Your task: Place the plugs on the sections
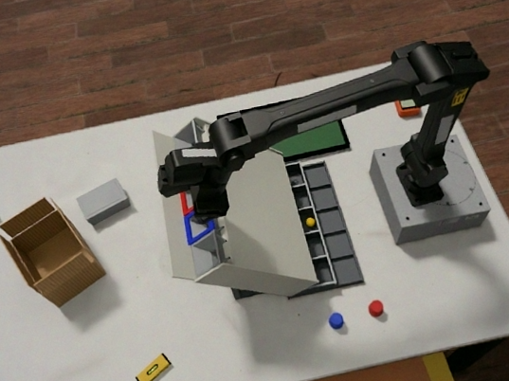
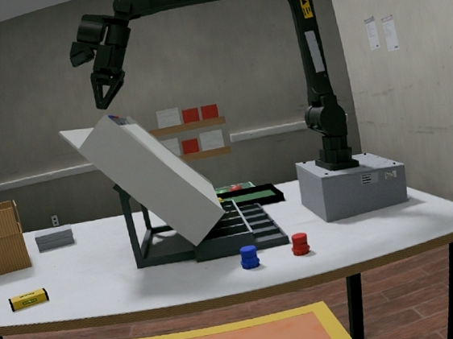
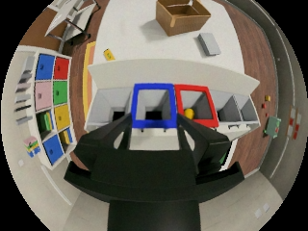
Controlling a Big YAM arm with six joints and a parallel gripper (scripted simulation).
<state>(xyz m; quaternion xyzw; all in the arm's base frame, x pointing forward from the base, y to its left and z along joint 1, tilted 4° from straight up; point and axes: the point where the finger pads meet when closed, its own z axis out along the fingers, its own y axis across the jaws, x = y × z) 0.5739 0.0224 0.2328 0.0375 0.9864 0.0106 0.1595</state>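
Note:
My gripper (image 2: 105, 97) is open and empty, and hangs pointing down above the blue-banded funnel (image 3: 154, 106), seen also in the top view (image 1: 198, 229). The red-banded funnel (image 3: 195, 104) is right beside it, with a yellow marble (image 3: 189, 114) sitting in it. A slanted white cover (image 1: 259, 221) hides the pipes. Below it lies a row of several sections; another yellow marble (image 1: 310, 221) lies in the middle one. The blue plug (image 1: 335, 320) and the red plug (image 1: 376, 307) stand on the table in front of the sections.
The black marble tray (image 1: 311, 140) with a green floor lies behind the sections. The arm's grey base (image 1: 428, 191) is to the right. A cardboard box (image 1: 48, 251), a grey block (image 1: 103, 201) and a yellow level (image 1: 153, 369) lie to the left.

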